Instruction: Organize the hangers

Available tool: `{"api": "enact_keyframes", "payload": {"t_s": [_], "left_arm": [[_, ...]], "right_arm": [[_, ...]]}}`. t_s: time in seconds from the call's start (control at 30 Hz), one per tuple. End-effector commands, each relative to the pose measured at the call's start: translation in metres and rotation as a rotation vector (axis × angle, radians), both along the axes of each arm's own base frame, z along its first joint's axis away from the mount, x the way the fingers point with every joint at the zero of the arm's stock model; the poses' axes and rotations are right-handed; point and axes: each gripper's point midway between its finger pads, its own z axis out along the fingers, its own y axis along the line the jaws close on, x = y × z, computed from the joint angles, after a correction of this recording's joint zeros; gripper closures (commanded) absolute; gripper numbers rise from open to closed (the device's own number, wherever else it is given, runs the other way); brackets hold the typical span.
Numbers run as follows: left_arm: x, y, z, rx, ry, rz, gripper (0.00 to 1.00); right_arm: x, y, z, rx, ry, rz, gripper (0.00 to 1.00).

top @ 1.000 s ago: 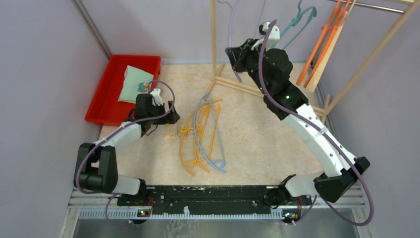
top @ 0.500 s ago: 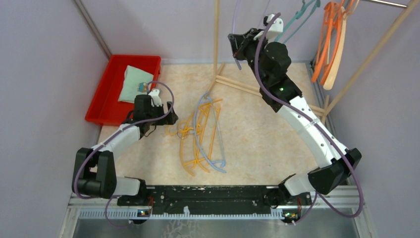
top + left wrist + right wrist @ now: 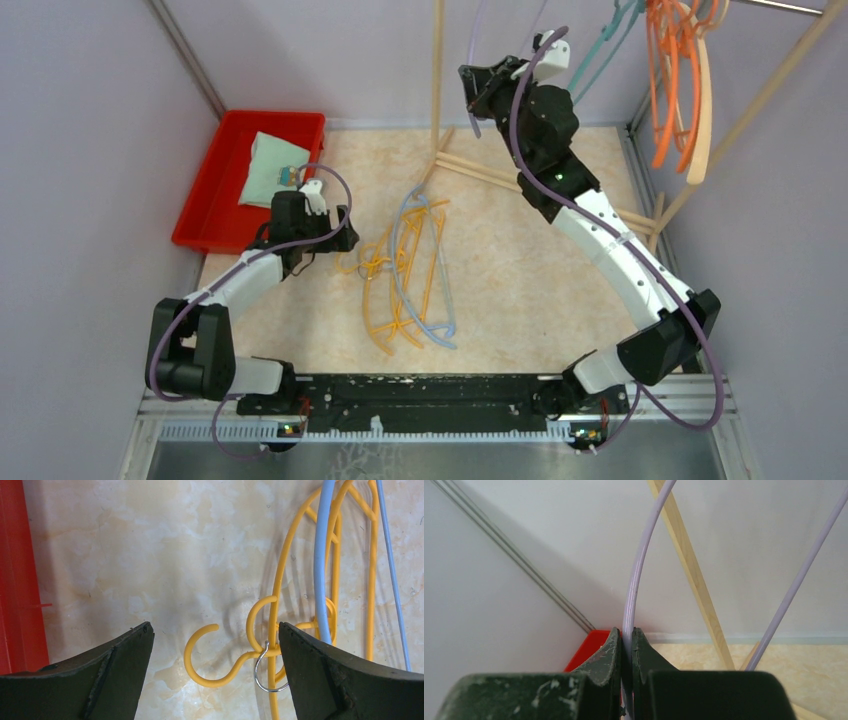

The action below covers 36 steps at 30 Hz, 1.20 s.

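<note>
A tangle of yellow (image 3: 385, 325) and light blue hangers (image 3: 437, 330) lies on the table's middle. My left gripper (image 3: 345, 237) is open just left of the pile; in the left wrist view a yellow hook (image 3: 200, 661) and a thin metal ring (image 3: 263, 672) lie between its jaws. My right gripper (image 3: 478, 92) is raised at the back and shut on a lavender hanger (image 3: 636, 575), whose rod runs up out of the jaws. Orange hangers (image 3: 668, 80), a beige one (image 3: 703, 100) and a teal one (image 3: 603, 45) hang on the rack's rail at top right.
A red bin (image 3: 215, 185) with a pale green cloth (image 3: 270, 165) stands at the back left. The rack's wooden poles (image 3: 437, 70) rise at the back, with base bars (image 3: 490, 175) on the table. Purple walls close both sides.
My right arm has lifted the lavender hanger a little higher. The orange and beige hangers on the rail have swung and turned. The left arm has barely moved.
</note>
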Motion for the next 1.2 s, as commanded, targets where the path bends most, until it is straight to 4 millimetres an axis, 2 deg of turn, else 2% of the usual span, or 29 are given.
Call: {"api": "enact_keyframes", "payload": {"t_s": [0.0, 0.3, 0.8, 1.1, 1.17], "left_arm": [[-0.001, 0.004, 0.002, 0.014, -0.011, 0.005, 0.01], [0.000, 0.004, 0.002, 0.013, -0.015, 0.007, 0.01], [-0.001, 0.007, -0.001, 0.029, -0.008, 0.012, 0.01], [-0.001, 0.012, -0.003, 0.042, -0.008, 0.027, 0.01], [-0.001, 0.013, -0.003, 0.044, -0.007, 0.031, 0.01]], "right_arm": [[-0.009, -0.007, 0.034, 0.093, -0.091, 0.014, 1.00], [-0.007, -0.008, 0.034, 0.089, -0.089, 0.001, 1.00], [0.026, -0.001, 0.000, 0.104, -0.004, -0.017, 1.00], [0.054, 0.024, -0.015, 0.102, 0.080, 0.031, 1.00], [0.068, 0.037, -0.034, 0.079, 0.126, 0.051, 1.00]]}}
